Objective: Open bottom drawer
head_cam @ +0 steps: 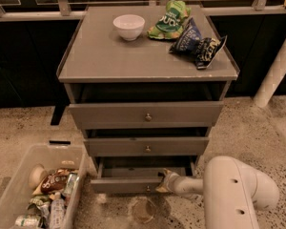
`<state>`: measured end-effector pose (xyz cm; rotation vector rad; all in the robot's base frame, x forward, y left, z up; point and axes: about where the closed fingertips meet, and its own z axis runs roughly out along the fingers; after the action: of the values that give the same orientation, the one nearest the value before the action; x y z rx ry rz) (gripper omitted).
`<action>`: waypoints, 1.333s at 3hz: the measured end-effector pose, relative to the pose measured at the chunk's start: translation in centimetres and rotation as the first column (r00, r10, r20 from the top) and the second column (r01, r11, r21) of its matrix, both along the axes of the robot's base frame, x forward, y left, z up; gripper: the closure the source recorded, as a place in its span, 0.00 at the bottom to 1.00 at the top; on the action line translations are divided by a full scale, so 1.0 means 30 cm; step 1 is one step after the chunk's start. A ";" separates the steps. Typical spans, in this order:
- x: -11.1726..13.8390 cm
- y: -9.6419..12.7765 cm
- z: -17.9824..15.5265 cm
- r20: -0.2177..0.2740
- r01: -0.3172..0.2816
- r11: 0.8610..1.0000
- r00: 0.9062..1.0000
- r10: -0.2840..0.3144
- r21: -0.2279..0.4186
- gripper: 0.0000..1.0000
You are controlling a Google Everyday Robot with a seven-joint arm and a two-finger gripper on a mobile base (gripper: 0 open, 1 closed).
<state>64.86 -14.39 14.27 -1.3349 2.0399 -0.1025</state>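
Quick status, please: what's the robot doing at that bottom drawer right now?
Hand at top edge of bottom drawer front. Drawer partly pulled out. Plastic bin on floor beside it, not in front.

The gripper rests at the upper edge of the bottom drawer front, hiding part of it. The lower picture edge cuts off the arm and the plastic bin.
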 end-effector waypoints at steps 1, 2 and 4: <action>-0.030 0.001 -0.005 0.000 0.001 1.000 1.000 -0.001 0.004 1.00; -0.030 0.001 -0.001 0.000 0.001 1.000 1.000 -0.001 0.004 1.00; -0.073 0.002 -0.001 0.001 0.003 1.000 1.000 -0.003 0.010 1.00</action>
<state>62.68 -14.32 14.23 -1.3252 2.0390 -0.0938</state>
